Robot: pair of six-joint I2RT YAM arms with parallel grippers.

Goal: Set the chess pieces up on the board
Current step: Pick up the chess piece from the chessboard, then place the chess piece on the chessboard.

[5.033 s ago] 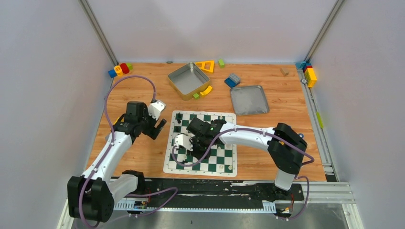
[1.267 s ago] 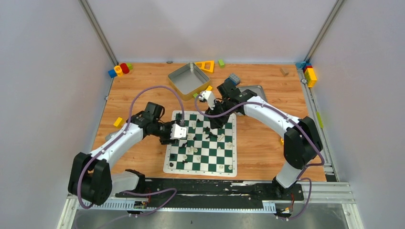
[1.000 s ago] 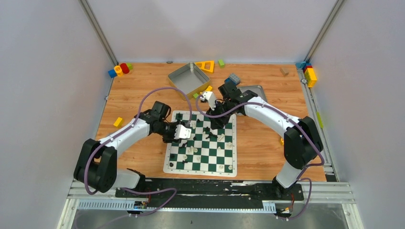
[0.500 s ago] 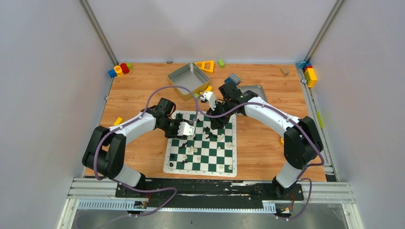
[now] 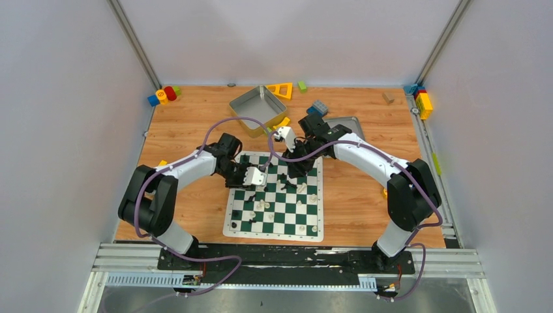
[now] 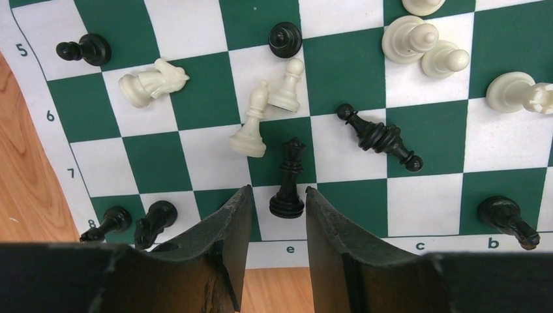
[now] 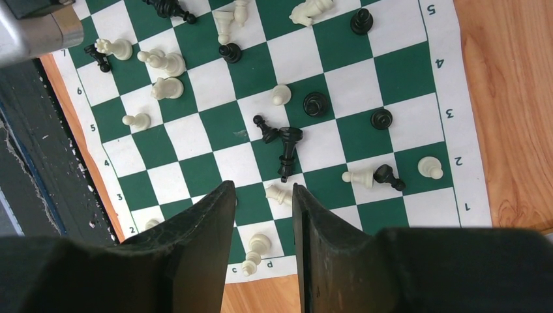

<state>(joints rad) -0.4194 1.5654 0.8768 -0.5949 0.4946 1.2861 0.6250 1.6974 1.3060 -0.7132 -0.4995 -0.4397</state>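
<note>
black piece (image 6: 289,179) lined up, not pinched yet
the left gripper (image 6: 279,195) is spread around it at the board's (image 6: 430,195) edge; the right gripper (image 7: 262,195) is held spread over scattered chess pieces (image 7: 287,147). The white piece (image 6: 251,124) nearby could be knocked by an off-centre squeeze.

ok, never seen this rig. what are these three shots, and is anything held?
Two robots: left arm and right arm, bolted at the near edge of the table. The wide shot is from a fixed camera above and behind; the close-ups are from a camera on each wrist, past its own fingers. On the table lie a green-and-white chessboard with black and white chess pieces scattered on it, some toppled, plus metal trays and toy blocks. The left tool straddles a black piece, jaws apart, apparently not gripping. The right tool hovers open, empty.
</note>
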